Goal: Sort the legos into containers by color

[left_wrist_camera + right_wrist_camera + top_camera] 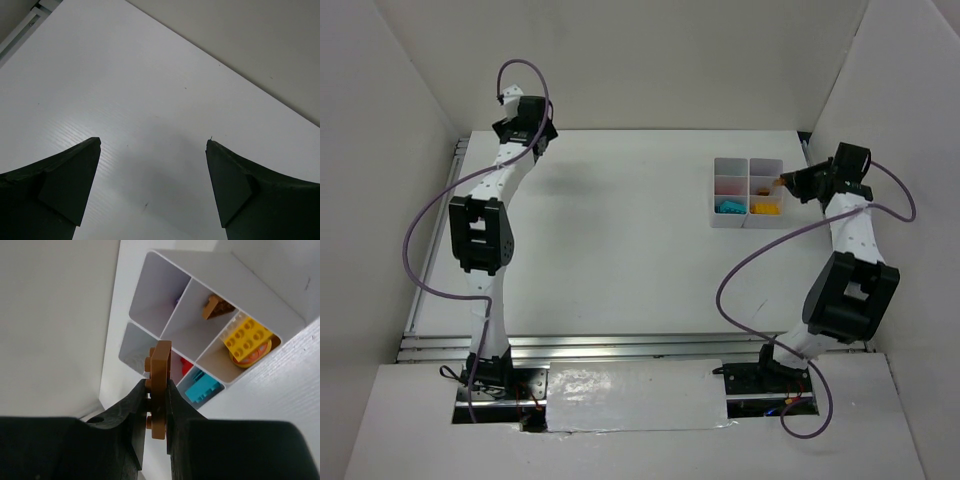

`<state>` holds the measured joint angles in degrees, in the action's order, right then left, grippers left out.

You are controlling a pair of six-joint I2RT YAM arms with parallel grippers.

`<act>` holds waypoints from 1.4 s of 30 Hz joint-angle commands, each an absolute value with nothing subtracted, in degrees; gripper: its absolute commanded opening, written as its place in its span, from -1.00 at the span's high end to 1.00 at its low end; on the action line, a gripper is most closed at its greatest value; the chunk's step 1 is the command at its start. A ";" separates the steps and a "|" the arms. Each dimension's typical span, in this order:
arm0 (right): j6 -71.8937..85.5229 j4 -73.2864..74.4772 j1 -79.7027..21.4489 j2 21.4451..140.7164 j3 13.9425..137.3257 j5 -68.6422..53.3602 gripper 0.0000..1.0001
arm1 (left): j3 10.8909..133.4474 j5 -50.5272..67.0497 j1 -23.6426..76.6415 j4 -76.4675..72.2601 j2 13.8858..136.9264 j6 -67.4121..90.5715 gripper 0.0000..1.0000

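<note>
The organiser tray stands at the back right of the table, and its containers hold sorted legos. In the right wrist view a yellow brick lies on an orange oval. A brown piece, a red one, a cyan one and a purple speck lie in other cells. My right gripper is shut on a brown studded lego, held edge-on just beside the tray's right side. My left gripper hangs open over bare table at the far left.
White walls enclose the table on the left, back and right. A metal rail runs along the left edge. The tray sits close to the right wall. Purple cables loop off both arms.
</note>
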<state>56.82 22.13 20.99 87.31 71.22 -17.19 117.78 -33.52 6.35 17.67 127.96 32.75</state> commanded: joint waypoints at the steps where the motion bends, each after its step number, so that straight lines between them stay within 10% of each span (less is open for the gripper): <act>1: 58.09 24.08 19.78 91.13 78.03 -14.43 1.00 | 121.11 -31.65 5.80 16.71 126.21 29.97 -0.99; 24: 65.83 39.38 10.90 105.38 93.44 3.17 0.92 | 113.47 -34.71 9.32 8.97 121.47 24.08 -0.99; 42: 64.60 39.02 10.55 107.31 94.30 4.04 0.21 | 108.64 -35.16 8.09 8.09 117.51 25.57 -0.99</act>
